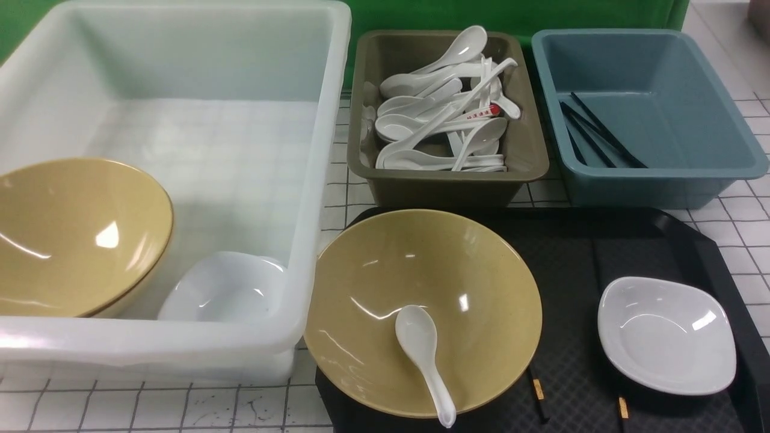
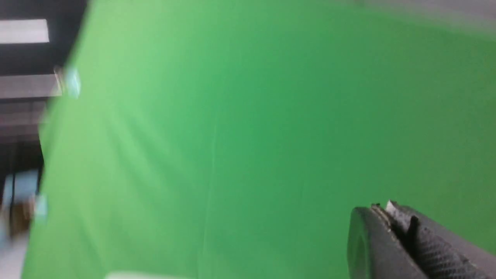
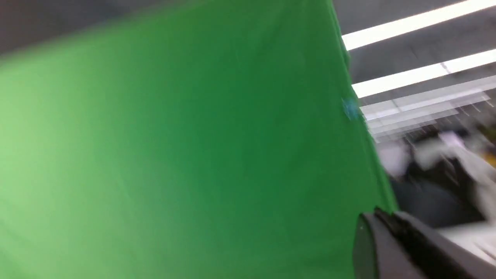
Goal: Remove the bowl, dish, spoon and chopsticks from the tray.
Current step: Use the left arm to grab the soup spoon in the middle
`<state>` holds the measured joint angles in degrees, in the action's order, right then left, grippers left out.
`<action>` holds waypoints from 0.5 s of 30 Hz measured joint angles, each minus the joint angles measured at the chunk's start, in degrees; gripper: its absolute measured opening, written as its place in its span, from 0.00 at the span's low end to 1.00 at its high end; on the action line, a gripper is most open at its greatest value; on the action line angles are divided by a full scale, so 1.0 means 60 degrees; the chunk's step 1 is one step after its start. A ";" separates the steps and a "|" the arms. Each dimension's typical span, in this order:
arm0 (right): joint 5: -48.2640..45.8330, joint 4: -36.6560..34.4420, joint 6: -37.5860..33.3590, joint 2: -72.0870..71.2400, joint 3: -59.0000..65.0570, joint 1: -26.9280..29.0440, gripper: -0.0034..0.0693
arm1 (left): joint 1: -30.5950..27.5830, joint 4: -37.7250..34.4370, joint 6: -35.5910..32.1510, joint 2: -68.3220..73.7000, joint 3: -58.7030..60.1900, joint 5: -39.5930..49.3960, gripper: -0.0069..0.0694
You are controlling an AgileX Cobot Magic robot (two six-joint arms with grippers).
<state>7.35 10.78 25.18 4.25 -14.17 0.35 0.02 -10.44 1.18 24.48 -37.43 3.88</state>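
The black tray (image 1: pixel 571 252) lies at the front right in the front view. On its left part sits the mustard-tan bowl (image 1: pixel 433 264), and the white spoon (image 1: pixel 418 343) rests inside it with its handle over the near rim. The small white dish (image 1: pixel 665 334) sits on the tray's right side. The black chopsticks (image 1: pixel 537 391) lie on the tray, and only their gold-banded near ends stand out. Neither gripper shows in the front view. My left gripper (image 2: pixel 383 209) and right gripper (image 3: pixel 378 215) are both shut and empty, each facing the green backdrop.
A big translucent white tub (image 1: pixel 325 120) at the left holds another tan bowl (image 1: pixel 72 234) and a white dish (image 1: pixel 222 288). Behind the tray, an olive bin (image 1: pixel 523 156) holds several white spoons, and a blue bin (image 1: pixel 662 180) holds black chopsticks (image 1: pixel 595 132).
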 joint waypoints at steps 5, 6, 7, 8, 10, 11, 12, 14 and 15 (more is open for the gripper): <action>-0.3039 0.0074 -0.0794 0.1386 -0.1567 -0.0008 0.13 | 0.0000 -0.0996 -0.0499 0.2907 -0.1954 0.3571 0.08; -0.4542 -0.0063 -0.1680 0.2257 -0.2100 -0.0019 0.11 | 0.0019 -0.1780 -0.1290 0.4045 -0.2611 0.5091 0.08; -0.4775 -0.0128 -0.1868 0.2400 -0.2197 -0.0019 0.11 | 0.0040 -0.1999 -0.1398 0.4164 -0.2674 0.5243 0.08; -0.5550 -0.0462 -0.2700 0.2927 -0.2334 -0.0019 0.10 | 0.0142 -0.2565 -0.2066 0.4862 -0.3001 0.6055 0.08; -0.6298 -0.1289 -0.4018 0.3408 -0.2391 -0.0019 0.10 | 0.0554 -0.3730 -0.3177 0.5903 -0.3394 0.7052 0.08; -0.6808 -0.1797 -0.4938 0.3687 -0.2389 -0.0019 0.10 | 0.0939 -0.4361 -0.3761 0.6358 -0.3563 0.7411 0.08; -0.7127 -0.2328 -0.5529 0.3859 -0.2389 -0.0019 0.10 | 0.1254 -0.4708 -0.4085 0.6793 -0.3668 0.7564 0.08; -0.7643 -0.3129 -0.6699 0.4206 -0.2335 -0.0019 0.10 | 0.2095 -0.5103 -0.4517 0.7495 -0.3958 0.7774 0.08; -0.7817 -0.3688 -0.7224 0.4373 -0.2263 -0.0019 0.10 | 0.2511 -0.5108 -0.4554 0.7951 -0.4126 0.7862 0.08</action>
<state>-39.55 -11.35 -18.17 30.48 -27.75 0.24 15.09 -41.09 -26.14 72.19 -62.19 51.06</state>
